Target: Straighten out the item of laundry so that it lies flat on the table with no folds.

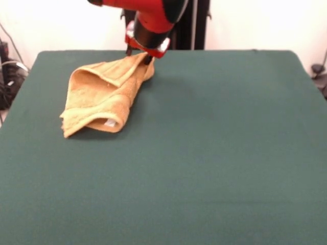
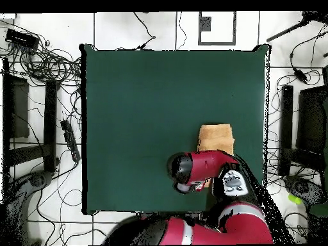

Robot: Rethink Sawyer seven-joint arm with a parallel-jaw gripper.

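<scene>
The item of laundry (image 1: pixel 104 94), an orange-tan towel, lies crumpled and folded over itself on the far left part of the green table (image 1: pixel 230 153). A white label (image 1: pixel 110 123) peeks out at its near edge. My gripper (image 1: pixel 139 55) hangs at the towel's far corner, shut on that corner, which is pulled up to it in a peak. In the overhead view only a folded part of the towel (image 2: pixel 215 137) shows on the table (image 2: pixel 147 115); the red arm (image 2: pixel 202 168) covers the rest of it and the gripper.
Cables and dark equipment (image 2: pixel 45 96) lie on the floor around the table. The towel sits close to the table's right edge (image 2: pixel 265 128) in the overhead view, near the robot's side.
</scene>
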